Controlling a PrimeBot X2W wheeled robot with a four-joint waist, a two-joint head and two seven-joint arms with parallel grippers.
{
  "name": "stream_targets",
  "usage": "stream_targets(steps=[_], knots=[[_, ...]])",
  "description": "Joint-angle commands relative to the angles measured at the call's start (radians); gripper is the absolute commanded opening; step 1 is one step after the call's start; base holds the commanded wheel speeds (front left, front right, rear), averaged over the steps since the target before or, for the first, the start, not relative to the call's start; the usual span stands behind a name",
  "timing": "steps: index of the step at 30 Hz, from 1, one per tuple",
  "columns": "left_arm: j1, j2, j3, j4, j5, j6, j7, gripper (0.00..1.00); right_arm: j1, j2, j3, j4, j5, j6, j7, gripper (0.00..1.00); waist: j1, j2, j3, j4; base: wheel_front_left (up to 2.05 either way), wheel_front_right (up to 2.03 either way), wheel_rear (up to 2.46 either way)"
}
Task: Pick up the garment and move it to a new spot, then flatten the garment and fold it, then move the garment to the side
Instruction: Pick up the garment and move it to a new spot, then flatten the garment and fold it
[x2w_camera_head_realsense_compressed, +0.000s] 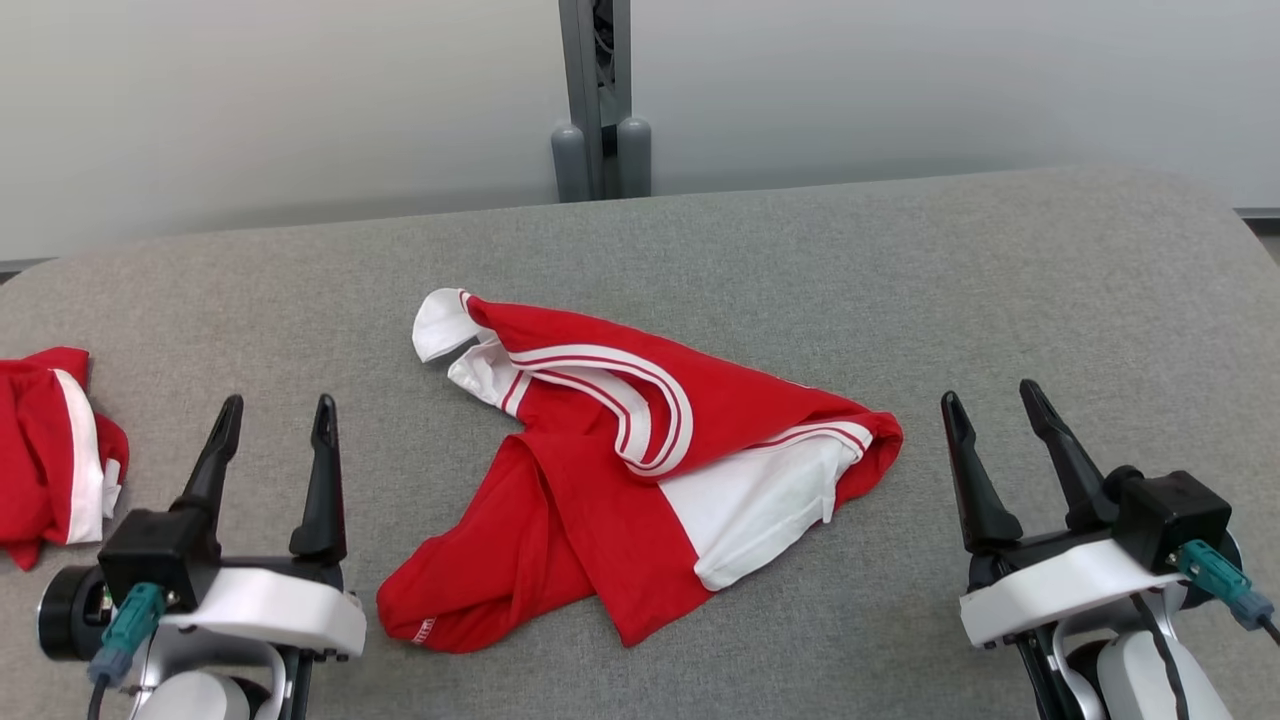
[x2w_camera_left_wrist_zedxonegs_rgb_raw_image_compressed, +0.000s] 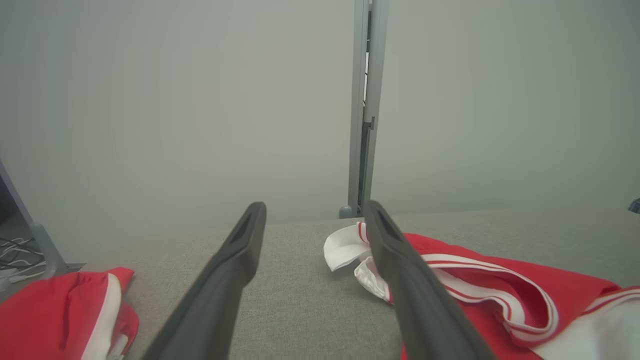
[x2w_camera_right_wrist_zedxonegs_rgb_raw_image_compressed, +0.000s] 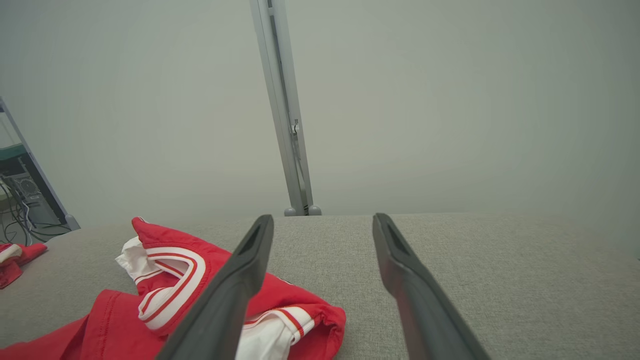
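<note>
Left gripper (x2w_camera_left_wrist_zedxonegs_rgb_raw_image_compressed: 314, 207) hangs well above the grey padded surface (x2w_camera_left_wrist_zedxonegs_rgb_raw_image_compressed: 300, 290), fingers spread wide, nothing between them. The crumpled red-and-white garment (x2w_camera_left_wrist_zedxonegs_rgb_raw_image_compressed: 575, 295) lies partly behind one finger, and another red garment (x2w_camera_left_wrist_zedxonegs_rgb_raw_image_compressed: 55, 310) sits well apart.

A grey woven-fabric tabletop (x2w_camera_head_realsense_compressed: 1000, 300) is stretching across the view, and a crumpled red cloth with a white band (x2w_camera_head_realsense_compressed: 45, 450) is lying at its left edge. Behind the tabletop a slim grey metal post (x2w_camera_head_realsense_compressed: 598, 100) is standing upright against a plain pale wall (x2w_camera_head_realsense_compressed: 250, 100), while dark tangled cables (x2w_camera_right_wrist_zedxonegs_rgb_raw_image_compressed: 15, 220) are trailing on the floor off to the left.
</note>
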Motion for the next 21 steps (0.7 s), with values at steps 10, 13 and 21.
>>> stream_targets(steps=[10,13,21], knots=[[0.068,0.024,0.007,-0.061,-0.003,0.041,0.036,1.0,0.048,-0.008,-0.009,-0.033,-0.001,0.002,0.026,1.0,0.0,0.0,-0.025,-0.008,0.0,0.0,0.0],[0.077,0.025,0.006,-0.068,-0.002,0.046,0.042,1.0,0.05,-0.008,-0.008,-0.037,0.001,0.002,0.027,1.0,0.0,0.0,-0.024,-0.009,0.0,0.0,0.0],[0.077,0.025,0.001,-0.075,-0.005,0.055,0.046,1.0,0.051,-0.007,-0.006,-0.036,-0.001,0.002,0.027,1.0,0.0,0.0,-0.024,-0.01,0.0,0.0,0.0]])
